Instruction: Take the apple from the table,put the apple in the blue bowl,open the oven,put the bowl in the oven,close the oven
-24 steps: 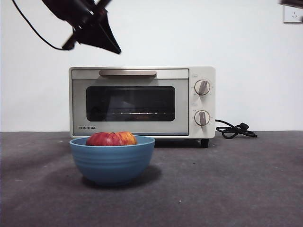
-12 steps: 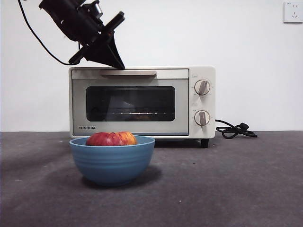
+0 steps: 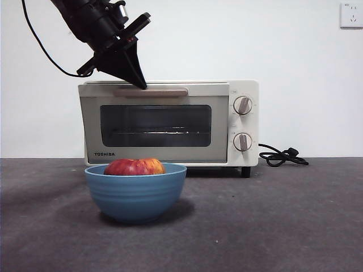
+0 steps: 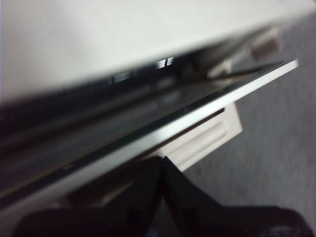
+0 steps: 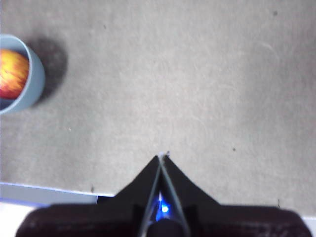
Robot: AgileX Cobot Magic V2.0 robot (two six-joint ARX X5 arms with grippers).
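Observation:
The red and yellow apple (image 3: 134, 166) lies inside the blue bowl (image 3: 135, 195), which stands on the table (image 3: 272, 221) in front of the oven (image 3: 170, 122). My left gripper (image 3: 142, 85) reaches down from the upper left, shut, with its tip just behind the beige handle (image 3: 156, 92). In the left wrist view the shut left gripper (image 4: 162, 160) sits against the handle (image 4: 202, 140), and the door's top edge (image 4: 207, 101) stands slightly away from the oven body. My right gripper (image 5: 162, 158) hangs shut and empty over bare table, well away from the bowl (image 5: 35, 81) and apple (image 5: 12, 74).
A black cord (image 3: 282, 156) lies on the table to the right of the oven. Two knobs (image 3: 243, 105) sit on the oven's right panel. A wall socket (image 3: 351, 14) is at the top right. The bowl stands close in front of the door.
My left gripper came down from above the oven to the handle. The oven door has tilted a little outward at its top.

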